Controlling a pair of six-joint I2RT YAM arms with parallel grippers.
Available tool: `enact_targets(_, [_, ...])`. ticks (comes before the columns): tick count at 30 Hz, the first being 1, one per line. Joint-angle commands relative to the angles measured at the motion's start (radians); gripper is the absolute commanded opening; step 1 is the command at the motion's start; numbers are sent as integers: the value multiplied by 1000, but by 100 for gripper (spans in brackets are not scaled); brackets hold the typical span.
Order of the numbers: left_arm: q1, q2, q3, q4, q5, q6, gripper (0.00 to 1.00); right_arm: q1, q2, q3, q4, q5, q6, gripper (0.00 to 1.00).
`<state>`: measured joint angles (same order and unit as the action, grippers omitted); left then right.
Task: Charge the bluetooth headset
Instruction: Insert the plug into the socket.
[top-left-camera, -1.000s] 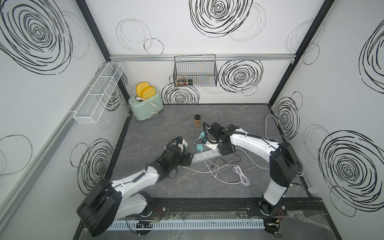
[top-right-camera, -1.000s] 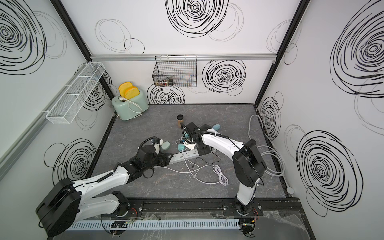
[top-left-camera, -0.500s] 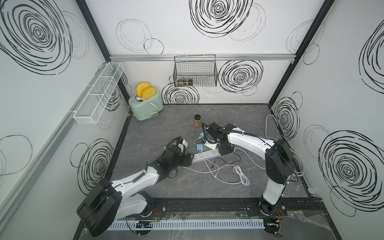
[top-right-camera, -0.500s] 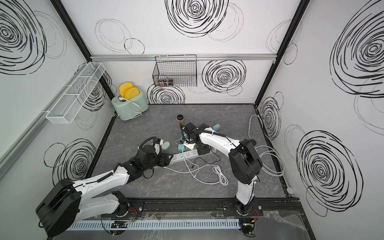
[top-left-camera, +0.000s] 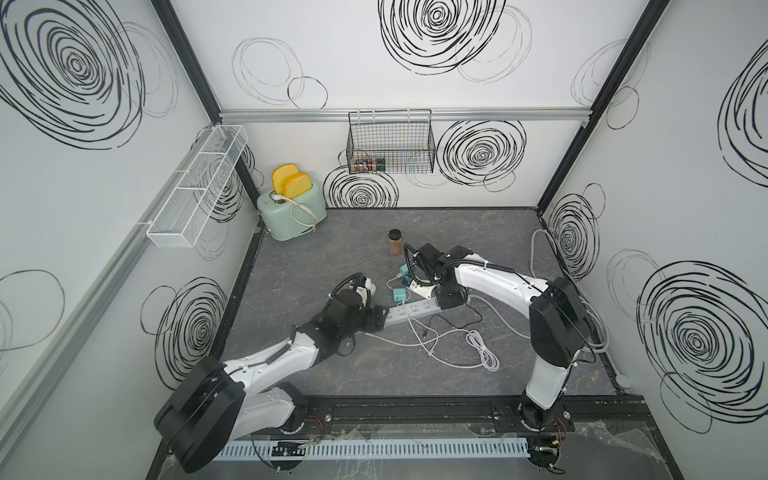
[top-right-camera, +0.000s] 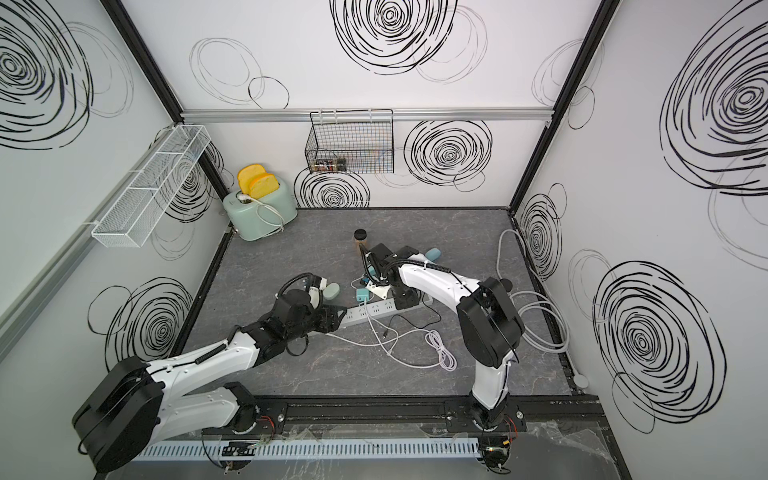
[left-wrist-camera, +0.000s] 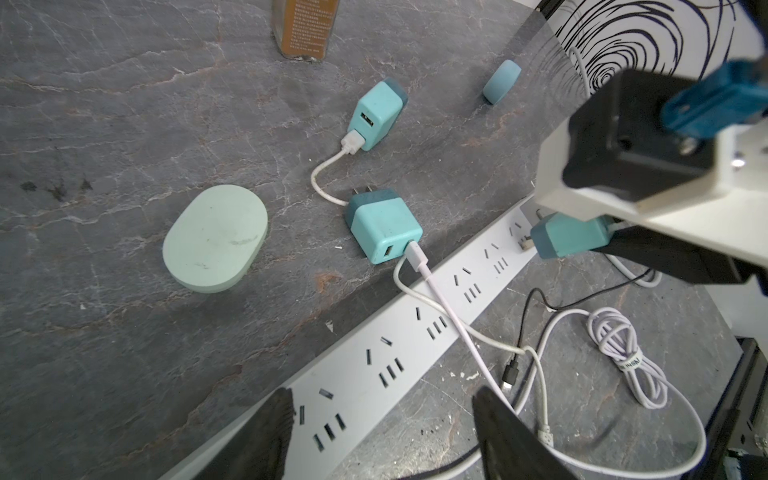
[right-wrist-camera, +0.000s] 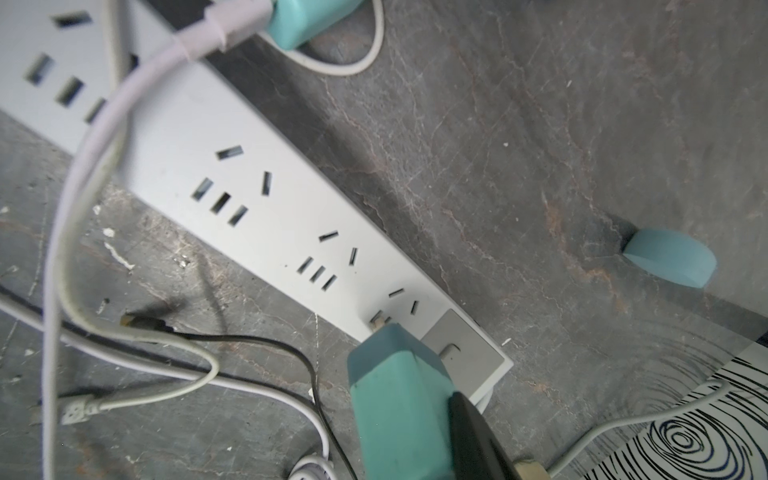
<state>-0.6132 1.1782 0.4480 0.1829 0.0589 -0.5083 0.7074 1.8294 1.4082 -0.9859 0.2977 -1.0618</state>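
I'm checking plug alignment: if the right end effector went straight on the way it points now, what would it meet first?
The power strip: the teal charger in the right end effector has its prongs at the last socket beside the switch and would probably enter there; depth is unclear.

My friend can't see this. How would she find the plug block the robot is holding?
Find the long white power strip lying across the grey table. At its end with the grey switch, one teal charger is pinched in the right gripper, prongs at the last socket. The other two teal chargers lie loose on the table, white cables plugged in.
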Motion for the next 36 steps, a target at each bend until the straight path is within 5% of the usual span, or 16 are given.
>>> enact_targets(1, [7,8,-11,44,6,4,72,7,40,18,-65,9,14,4])
enact_targets(23, [27,17,-21,55,10,6,72,3,248,78,-80,9,21,2])
enact_targets(36, [38,18,-28,63,21,3,72,36,347,85,-75,18,187,4])
